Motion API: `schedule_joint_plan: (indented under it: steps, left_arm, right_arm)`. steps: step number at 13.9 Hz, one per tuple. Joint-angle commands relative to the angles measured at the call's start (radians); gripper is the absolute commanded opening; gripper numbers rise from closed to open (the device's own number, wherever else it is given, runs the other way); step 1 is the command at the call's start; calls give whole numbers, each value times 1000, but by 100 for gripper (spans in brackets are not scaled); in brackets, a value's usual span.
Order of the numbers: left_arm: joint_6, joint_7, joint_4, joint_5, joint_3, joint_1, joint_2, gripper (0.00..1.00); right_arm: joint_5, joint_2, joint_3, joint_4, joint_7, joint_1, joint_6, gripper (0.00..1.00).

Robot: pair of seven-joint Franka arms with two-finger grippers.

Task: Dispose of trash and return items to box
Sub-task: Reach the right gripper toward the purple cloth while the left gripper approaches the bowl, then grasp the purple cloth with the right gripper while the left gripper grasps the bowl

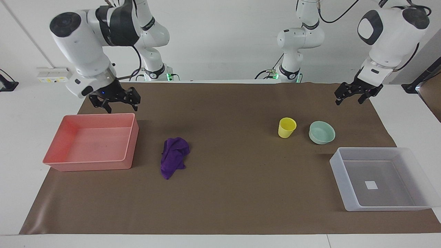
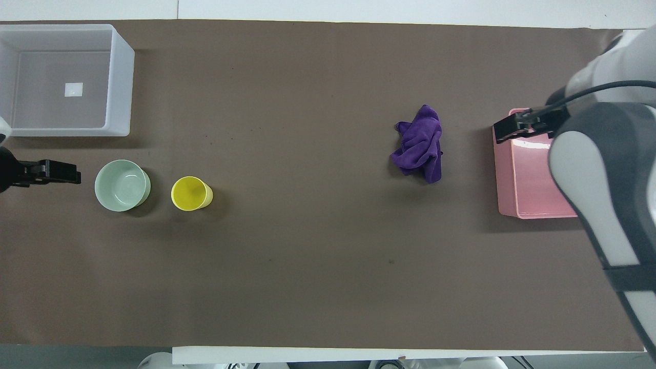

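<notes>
The purple rag (image 1: 174, 156) lies crumpled on the brown mat beside the pink tray; it also shows in the overhead view (image 2: 420, 144). The yellow cup (image 1: 286, 127) (image 2: 190, 193) stands upright beside the mint-green bowl (image 1: 321, 132) (image 2: 122, 185). The translucent box (image 1: 341, 179) (image 2: 120, 87) is empty, with a white square on its floor. My right gripper (image 1: 122, 107) (image 2: 512, 128) is open and empty, up over the pink tray's edge toward the rag. My left gripper (image 1: 348, 102) (image 2: 51, 171) is open and empty, over the mat beside the bowl.
The empty pink tray (image 1: 131, 137) (image 2: 507, 174) sits at the right arm's end of the table. The brown mat (image 1: 234, 193) covers most of the white table. In the overhead view the right arm's body hides much of the pink tray.
</notes>
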Motion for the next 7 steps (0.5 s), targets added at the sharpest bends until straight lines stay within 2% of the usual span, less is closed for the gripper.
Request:
schedule_joint_plan:
  steps: [1,3,6,7]
  left_arm:
    - [162,9,-190,13,-2,16,-38,100]
    - [272,13,-247,13,-4,66,26,100]
    - [432,10,-293,13,-4,65,117,100]
    - [472,3,-305,13,-4,62,138,95]
  right_arm:
    - [14,101,0,-14,103,80,137,100]
    - [14,119,0,-133,114,117,324,100]
    - [14,187,0,-158,117,137,392,100]
    - [14,202,0,-160,125,140,411,100]
